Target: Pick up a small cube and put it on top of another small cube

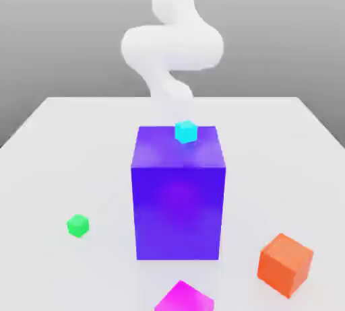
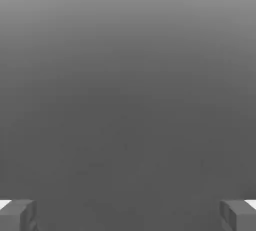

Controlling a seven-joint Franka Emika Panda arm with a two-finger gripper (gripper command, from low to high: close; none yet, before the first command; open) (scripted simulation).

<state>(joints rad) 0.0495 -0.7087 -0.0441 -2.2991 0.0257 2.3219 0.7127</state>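
**Exterior view: cubes scattered round a tall block, tool spread wide**

Exterior view showed a pale, plain white table [image 1: 60, 148] under a flat grey backdrop with no walls or furniture to make out. A big blue-purple block [image 1: 178, 198] stood near the middle of the table. A tiny cyan cube [image 1: 185, 131] sat on the far edge of its top. Behind the block rose the white arm [image 1: 172, 47], its lower part hidden by the block and its upper part cut off by the frame's top edge.

The pink cube [image 1: 183, 297] lay on the table in front of the block, nearest the camera, turned corner-on and cut off by the bottom edge so that just its top showed. The green cube [image 1: 78, 225] rested on the table toward the exterior view's left, well apart from the block and from the pink cube. An orange cube [image 1: 286, 264] sat toward the exterior view's right, near the block's front corner but not touching it.

Hand view gave smooth grey and no cubes. In it the tool [image 2: 128, 215] had its two fingertips [image 2: 17, 215] at opposite corners, spread far apart with nothing between them.
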